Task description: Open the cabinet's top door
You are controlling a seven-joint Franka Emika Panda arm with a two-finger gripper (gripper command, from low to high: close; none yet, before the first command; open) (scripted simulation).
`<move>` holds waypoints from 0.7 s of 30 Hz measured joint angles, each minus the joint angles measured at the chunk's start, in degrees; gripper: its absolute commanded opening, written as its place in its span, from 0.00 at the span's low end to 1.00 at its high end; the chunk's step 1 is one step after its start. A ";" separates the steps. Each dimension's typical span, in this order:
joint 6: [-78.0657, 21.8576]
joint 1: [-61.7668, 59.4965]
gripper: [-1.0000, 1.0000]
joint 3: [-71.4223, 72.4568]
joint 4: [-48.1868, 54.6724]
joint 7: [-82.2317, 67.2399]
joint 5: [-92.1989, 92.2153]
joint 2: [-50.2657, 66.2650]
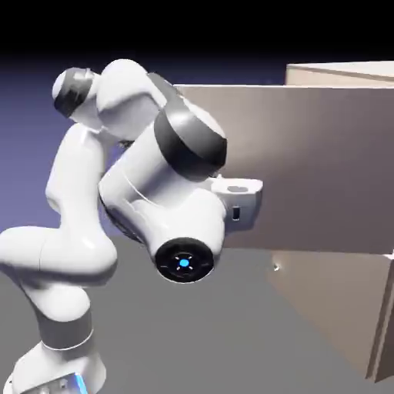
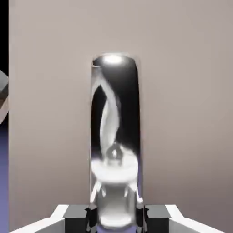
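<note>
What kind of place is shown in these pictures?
Most likely a rendered simulation, not a real room: a white arm works at a plain beige cabinet with its top door swung out, before an empty blue-violet backdrop. The gripper grips the shiny handle.

No text, label, brand, number or sign can be read in either view. The cabinet [image 1: 338, 254], the top door [image 1: 323, 161] and its shiny dark handle [image 2: 114, 136] carry no markings, and the white arm [image 1: 138, 192] bears no lettering.
</note>
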 measured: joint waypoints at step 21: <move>12.89 -1.55 0.00 14.47 27.51 6.25 -23.27 43.61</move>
